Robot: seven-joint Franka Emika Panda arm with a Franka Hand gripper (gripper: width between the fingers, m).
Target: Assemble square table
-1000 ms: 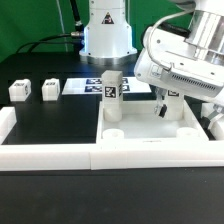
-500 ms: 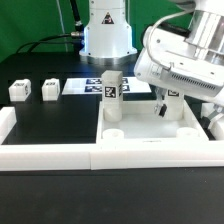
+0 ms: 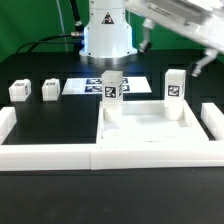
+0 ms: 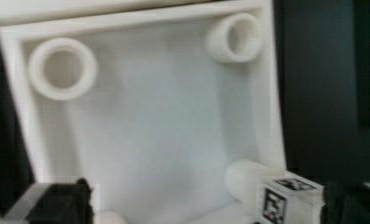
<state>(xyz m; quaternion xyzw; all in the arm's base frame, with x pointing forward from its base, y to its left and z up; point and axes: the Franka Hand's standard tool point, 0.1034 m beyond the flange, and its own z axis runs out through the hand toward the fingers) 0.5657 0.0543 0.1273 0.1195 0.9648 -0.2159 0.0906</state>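
— Where is the square table?

— Its tabletop point(image 3: 150, 128) lies at the lower right of the black surface point(image 3: 55, 118). One leg point(image 3: 112, 90) and another leg point(image 3: 175, 86) stand upright in its far corners. Two loose legs point(image 3: 18, 90) point(image 3: 49, 90) sit at centre left, near the marker board point(image 3: 88, 87).

— Your claw?

— My claw point(image 3: 205, 63) hangs at upper right, its fingers apart. Behind is a green backdrop point(image 3: 30, 30).

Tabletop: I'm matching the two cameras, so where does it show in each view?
Exterior view: the tabletop sits low, from centre toward the exterior view's right.
Wrist view: it fills most of the picture, seen from above.
Shared landmark: an upright tagged leg standing in its corner.
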